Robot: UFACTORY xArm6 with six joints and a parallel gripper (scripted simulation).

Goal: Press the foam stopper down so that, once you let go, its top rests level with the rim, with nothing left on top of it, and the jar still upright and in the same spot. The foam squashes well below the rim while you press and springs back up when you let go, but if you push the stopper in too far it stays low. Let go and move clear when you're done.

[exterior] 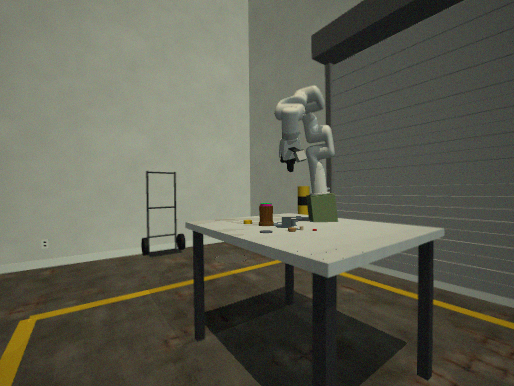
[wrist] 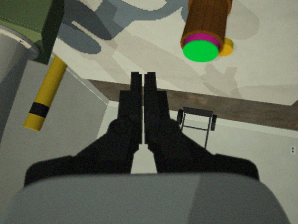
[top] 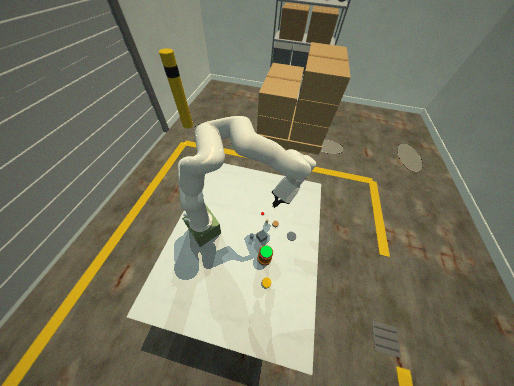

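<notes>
A brown jar (top: 265,258) (exterior: 266,215) (wrist: 206,21) stands upright on the white table (top: 210,295) (exterior: 350,245). A green foam stopper (top: 266,251) (wrist: 200,50) with a magenta band sits in its mouth and stands a little above the rim. My gripper (top: 276,202) (exterior: 290,167) (wrist: 142,88) is shut and empty. It hangs high above the table, well away from the jar and off to its side.
Near the jar lie a yellow disc (top: 266,282), a grey block (top: 261,236), a grey disc (top: 291,236), an orange disc (top: 275,223) and a small red dot (top: 262,213). The arm's green base (top: 202,231) stands at the table's edge. A yellow bollard and stacked boxes stand on the floor behind.
</notes>
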